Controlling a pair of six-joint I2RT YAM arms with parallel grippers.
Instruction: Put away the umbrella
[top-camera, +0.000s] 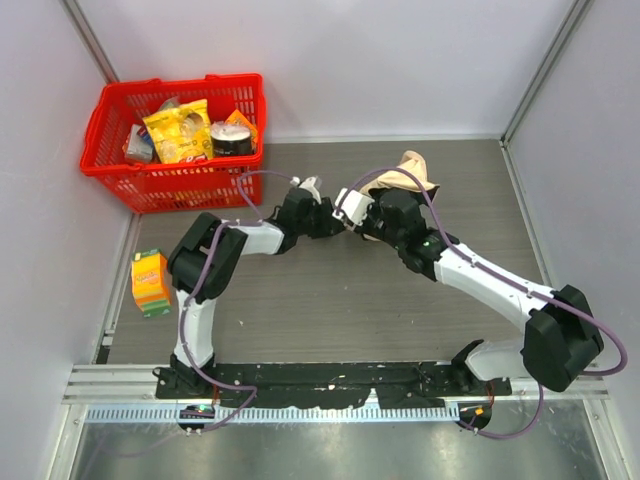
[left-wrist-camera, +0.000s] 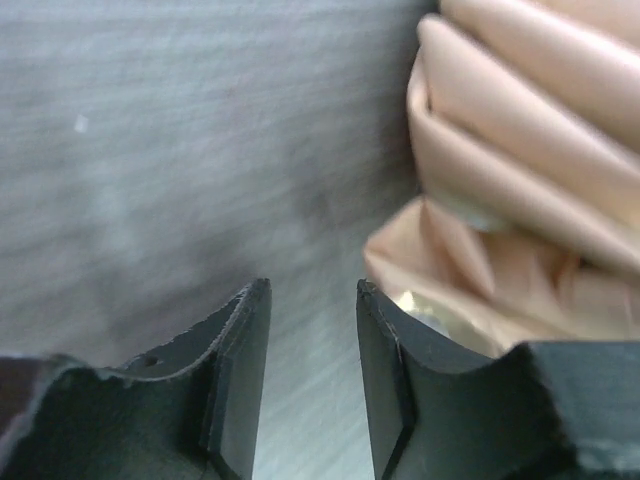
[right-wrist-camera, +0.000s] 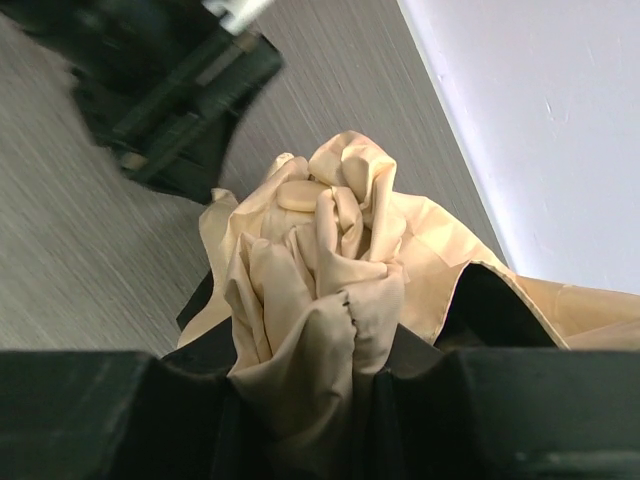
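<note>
While the grey table (top-camera: 330, 300) holds the soft beige cloth umbrella (top-camera: 412, 170) bunched near its back edge, our right gripper (right-wrist-camera: 340, 320) pinches the cloth. Our left gripper (left-wrist-camera: 312, 300), jaws a little apart and empty, should catch the loose folds beside it.

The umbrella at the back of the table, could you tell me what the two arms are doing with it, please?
The right hand is clamped on the bunched beige fabric of the umbrella, near the back edge of the table. The left hand sits just beside the fabric, fingers apart with nothing between them. The canopy is loosely crumpled, not neatly wrapped.
</note>
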